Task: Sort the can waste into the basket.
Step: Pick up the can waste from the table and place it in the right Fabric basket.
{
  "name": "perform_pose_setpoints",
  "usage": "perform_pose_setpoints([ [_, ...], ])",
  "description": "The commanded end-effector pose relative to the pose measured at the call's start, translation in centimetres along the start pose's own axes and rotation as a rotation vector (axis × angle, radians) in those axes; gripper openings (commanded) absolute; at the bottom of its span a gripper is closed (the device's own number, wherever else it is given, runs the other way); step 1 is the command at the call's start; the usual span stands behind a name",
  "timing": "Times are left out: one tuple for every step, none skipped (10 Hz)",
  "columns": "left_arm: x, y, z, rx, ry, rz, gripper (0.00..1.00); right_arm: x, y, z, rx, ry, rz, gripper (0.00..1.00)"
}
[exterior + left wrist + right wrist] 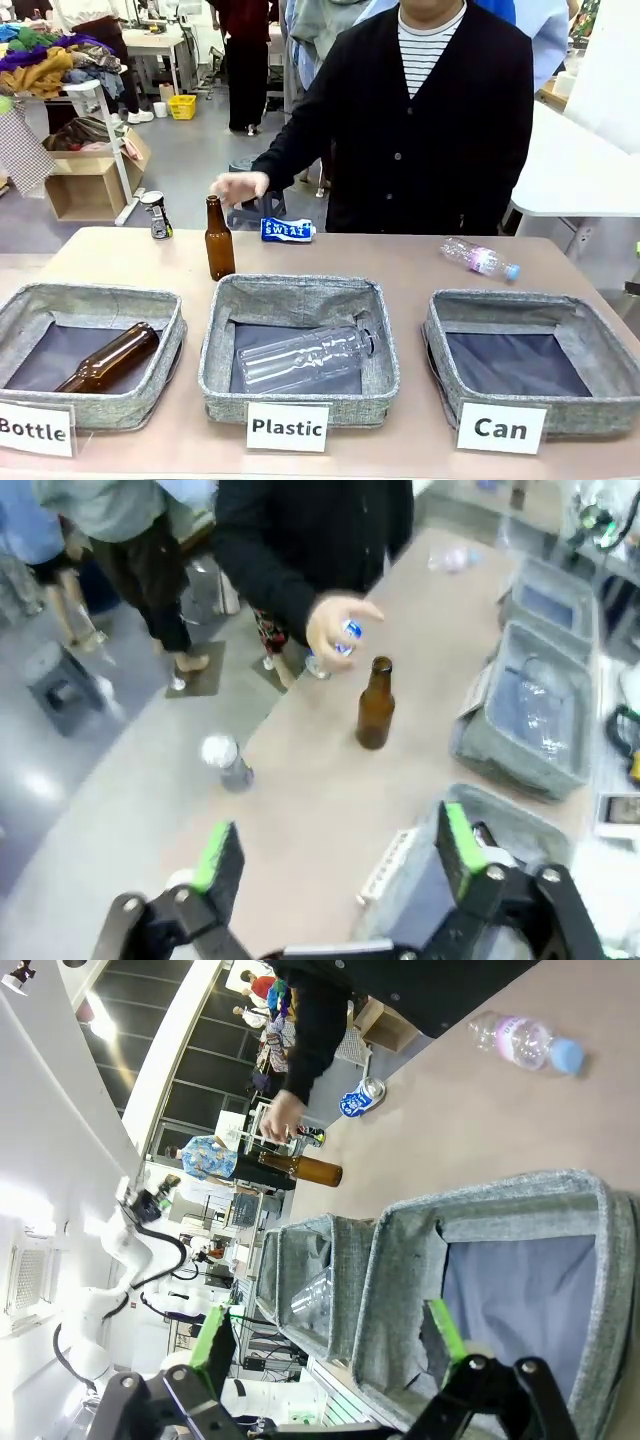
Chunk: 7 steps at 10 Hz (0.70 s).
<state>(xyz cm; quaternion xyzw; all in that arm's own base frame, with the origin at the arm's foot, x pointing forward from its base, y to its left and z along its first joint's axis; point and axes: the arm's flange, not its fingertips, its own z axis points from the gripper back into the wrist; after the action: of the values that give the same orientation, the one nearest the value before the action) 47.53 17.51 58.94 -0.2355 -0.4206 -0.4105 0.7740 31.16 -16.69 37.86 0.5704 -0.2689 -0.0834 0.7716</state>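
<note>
Left wrist view: the left hand (pixel 335 858), jaws spread wide (empty), is high above the table, well short of the silver-topped can (pixel 228 764), seemingly upright.

Ahead of the left gripper (pixel 335 845), with its matt black frame and matt green pads (pixel 215 852), the table (pixel 320 800) is smooth, matt beige. Beyond the pads, the silver can (pixel 228 762) has a shiny metal top and the brown bottle (pixel 375 712) is glossy glass. Farther off, the blue can (pixel 287 230) has a glossy print. Just past the right gripper (pixel 325 1332), the Can bin (pixel 400 1280) is coarse grey woven cloth with a smooth dark liner (pixel 520 1300). Its label (pixel 500 428) looks like matt white card. The clear bottle (pixel 305 358) is glossy, ribbed plastic.
</note>
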Motion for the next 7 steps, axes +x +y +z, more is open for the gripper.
perform_pose_setpoints([
  [-6.0,-1.4,-0.7,0.012,-0.125,0.066,1.0,0.2,0.1,-0.1,0.014,-0.014,0.027,1.0],
  [-9.2,-1.1,-0.3,0.003,-0.159,0.104,1.0,0.2,0.1,-0.1,0.014,-0.014,0.027,1.0],
  [-12.1,-1.3,-0.4,-0.013,-0.22,0.1,1.0,0.2,0.1,-0.1,0.014,-0.014,0.027,1.0],
  [-12.7,-0.9,-1.6,-0.024,-0.207,0.067,1.0,0.2,0.1,-0.1,0.014,-0.014,0.027,1.0],
  [-11.6,0.1,-3.4,-0.028,-0.148,0.079,1.0,0.2,0.1,-0.1,0.014,-0.014,0.027,1.0],
  [-10.5,1.0,-4.6,-0.033,-0.088,0.097,1.0,0.2,0.1,-0.1,0.014,-0.014,0.027,1.0],
  [-9.4,1.7,-5.6,-0.056,-0.069,0.108,1.0,0.2,0.1,-0.1,0.014,-0.014,0.027,1.0],
])
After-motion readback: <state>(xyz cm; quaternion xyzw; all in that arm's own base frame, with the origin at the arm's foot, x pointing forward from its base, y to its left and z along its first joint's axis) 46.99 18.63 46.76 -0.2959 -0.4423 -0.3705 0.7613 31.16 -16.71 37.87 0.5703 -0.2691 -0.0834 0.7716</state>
